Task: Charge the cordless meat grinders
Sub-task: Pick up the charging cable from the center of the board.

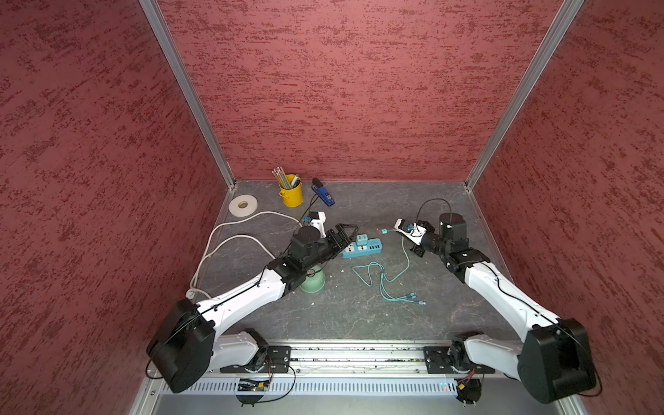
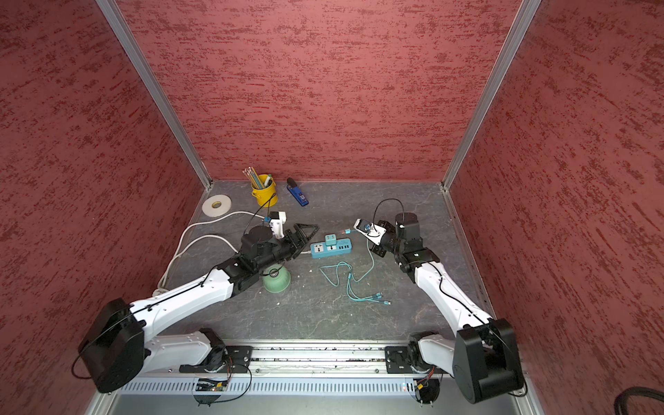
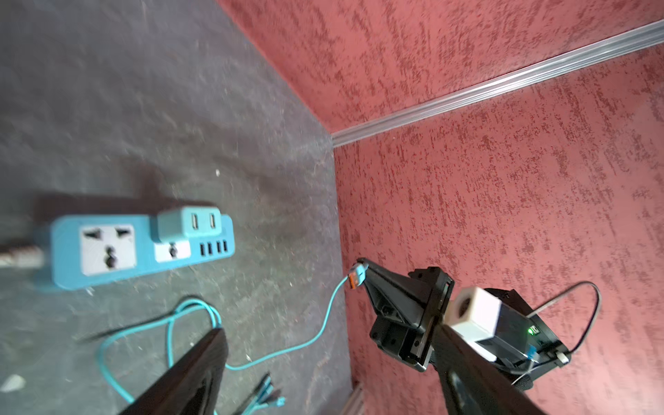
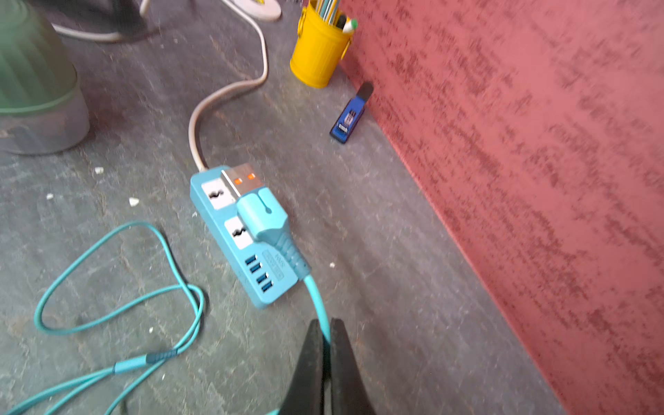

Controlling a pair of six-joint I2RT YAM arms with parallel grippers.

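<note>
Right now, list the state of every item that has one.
left gripper: open, near the power strip
right gripper: shut on the teal cable
USB plug: raised, not plugged in
power strip: adapter plugged in, USB ports empty
meat grinder: upright on the table

Left arm (image 1: 248,291) stretched forward and inward, forearm low, wrist in line with it. Left end effector (image 1: 348,239) spread wide, fingers (image 3: 201,359) far apart, nothing between them. Right arm (image 1: 503,287) reaching forward, wrist turned toward centre. Right end effector (image 4: 325,334) raised, fingers pressed together, pinching teal cable (image 4: 318,298).
</note>
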